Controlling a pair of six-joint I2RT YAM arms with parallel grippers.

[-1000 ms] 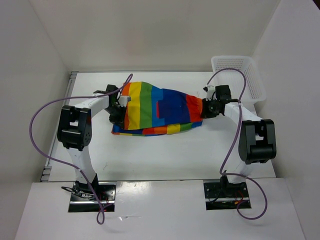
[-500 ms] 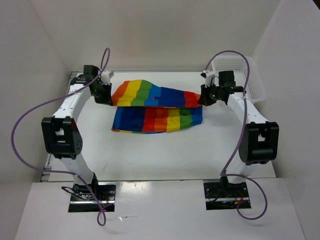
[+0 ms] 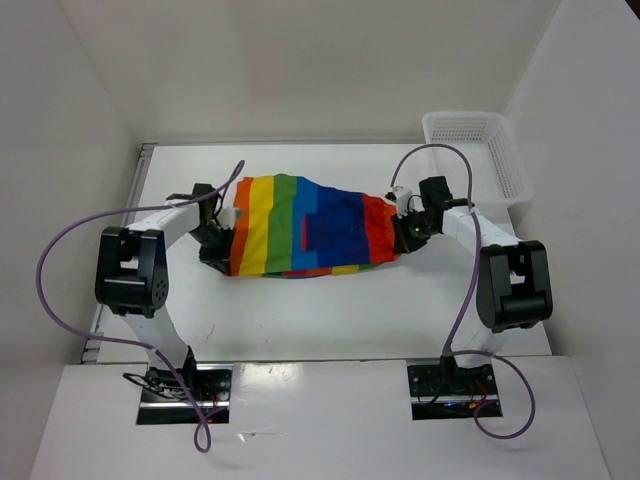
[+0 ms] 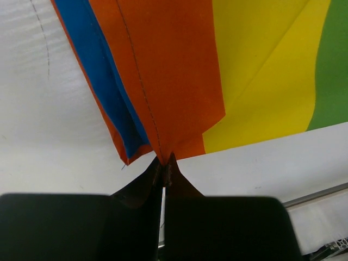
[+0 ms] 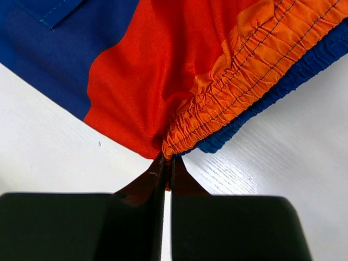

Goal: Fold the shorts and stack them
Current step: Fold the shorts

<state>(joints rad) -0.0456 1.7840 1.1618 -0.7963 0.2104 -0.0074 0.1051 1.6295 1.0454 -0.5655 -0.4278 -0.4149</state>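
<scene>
The rainbow-striped shorts [image 3: 310, 225] lie doubled over at the middle of the white table [image 3: 330, 310], their long axis running left to right between the two arms. At the left end the orange stripe [image 4: 163, 81] comes to a corner, and the left gripper [image 3: 222, 235] is clenched tight on that corner, fingers pressed together with cloth between them. At the right end the right gripper [image 3: 407, 228] is likewise pinched shut on the gathered orange waistband [image 5: 239, 103]. From each hand the shorts stretch inward, toward the other hand. A further fold would likely carry one end across this axis onto the other; neither arm is nearer the middle. The white mesh basket [image 3: 470, 135] sits at the far right corner, closer to the right arm.
</scene>
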